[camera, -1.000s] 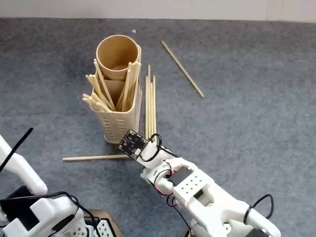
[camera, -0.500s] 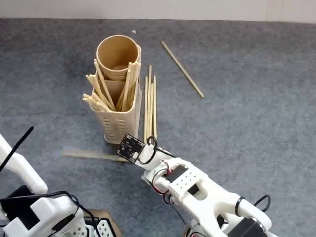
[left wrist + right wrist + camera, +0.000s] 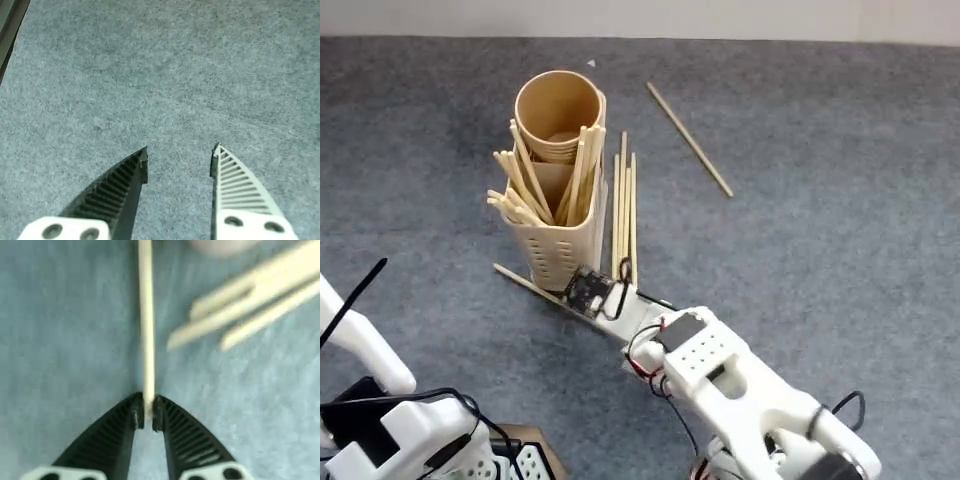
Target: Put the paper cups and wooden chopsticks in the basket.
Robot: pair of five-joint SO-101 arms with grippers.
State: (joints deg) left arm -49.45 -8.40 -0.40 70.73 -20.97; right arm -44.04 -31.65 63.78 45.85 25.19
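A cream slotted basket (image 3: 560, 235) stands on the grey carpet, holding stacked paper cups (image 3: 558, 108) and several wooden chopsticks (image 3: 525, 185). My right gripper (image 3: 592, 300) sits just in front of the basket's base and is shut on one end of a single chopstick (image 3: 525, 283), which slants out past the basket's left corner. In the right wrist view this chopstick (image 3: 145, 315) runs straight out from the shut right gripper (image 3: 146, 415). Several loose chopsticks (image 3: 624, 205) lie against the basket's right side. My left gripper (image 3: 179, 155) is open over bare carpet.
One more chopstick (image 3: 688, 124) lies alone on the carpet at the back right. The left arm's base (image 3: 390, 425) sits at the front left corner. Open carpet stretches to the right and left of the basket.
The chopstick that lay flat in front of the basket has been gripped and swung to a slant. The right arm has moved only slightly.
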